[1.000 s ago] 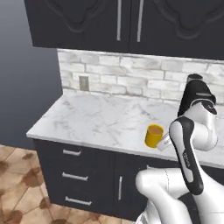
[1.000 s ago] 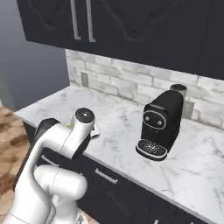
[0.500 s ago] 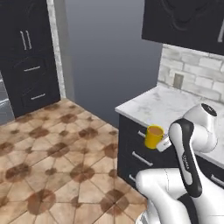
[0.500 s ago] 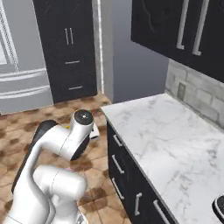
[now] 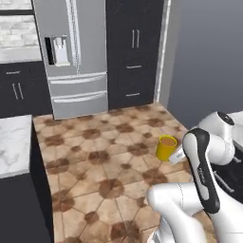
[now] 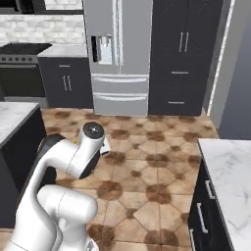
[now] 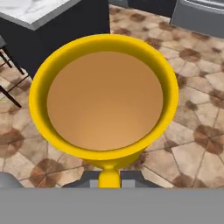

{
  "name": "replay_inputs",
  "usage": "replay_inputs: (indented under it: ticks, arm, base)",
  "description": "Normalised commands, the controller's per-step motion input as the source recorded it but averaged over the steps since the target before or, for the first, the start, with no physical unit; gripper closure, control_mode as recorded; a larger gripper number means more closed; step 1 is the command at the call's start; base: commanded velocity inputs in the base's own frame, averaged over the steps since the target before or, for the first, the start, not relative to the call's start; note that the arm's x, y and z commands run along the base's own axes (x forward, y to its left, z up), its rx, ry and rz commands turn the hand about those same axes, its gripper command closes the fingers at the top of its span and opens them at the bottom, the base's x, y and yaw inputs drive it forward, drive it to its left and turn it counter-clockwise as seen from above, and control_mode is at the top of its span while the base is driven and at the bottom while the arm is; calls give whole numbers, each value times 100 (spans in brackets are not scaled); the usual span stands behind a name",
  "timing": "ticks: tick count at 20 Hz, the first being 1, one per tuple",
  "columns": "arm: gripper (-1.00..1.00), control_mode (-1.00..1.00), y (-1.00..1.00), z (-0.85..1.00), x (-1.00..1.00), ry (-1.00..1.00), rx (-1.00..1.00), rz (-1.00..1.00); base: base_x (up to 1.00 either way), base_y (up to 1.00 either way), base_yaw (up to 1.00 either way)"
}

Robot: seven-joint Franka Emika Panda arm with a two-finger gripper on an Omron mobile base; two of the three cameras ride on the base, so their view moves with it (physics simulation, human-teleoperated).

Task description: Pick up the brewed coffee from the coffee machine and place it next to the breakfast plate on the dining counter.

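Note:
The brewed coffee [image 5: 166, 146], a yellow mug of brown liquid, hangs upright over the tiled floor. My gripper [image 5: 175, 154] is shut on its handle. In the hand view the brewed coffee [image 7: 105, 100] sits large in the middle, and my gripper [image 7: 109, 178] pinches the handle at the bottom edge. The dining counter [image 5: 13, 143], white marble over a dark base, lies at the left; the same dining counter [image 7: 37, 11] appears beyond the mug in the hand view. The coffee machine and the breakfast plate are out of view.
A steel fridge [image 5: 73, 57] and tall black cabinets [image 5: 135, 52] stand across the brown tiled floor [image 5: 104, 156]. A wall counter [image 6: 229, 169] with black drawers is at the right. A range [image 6: 19, 73] sits far left. Thin dark chair legs [image 7: 8, 89] stand by the island.
The whole picture has swung from the wall counter and coffee machine to the fridge and open floor, so the base has turned. The mug stays in the gripper.

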Motion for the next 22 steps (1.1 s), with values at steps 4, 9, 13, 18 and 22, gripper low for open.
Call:
replay_inputs:
  ticks: [4,9,13,18,22]
  arm:
    - [100,100,0,0,0,0,0,0]
    - [100,100,0,0,0,0,0,0]
    - [100,100,0,0,0,0,0,0]
    - [100,100,0,0,0,0,0,0]
    - [100,100,0,0,0,0,0,0]
  base:
    - [51,47,64]
    - [49,50,63]
    - [40,69,60]
    - [2,100,49]
    - [0,100,39]
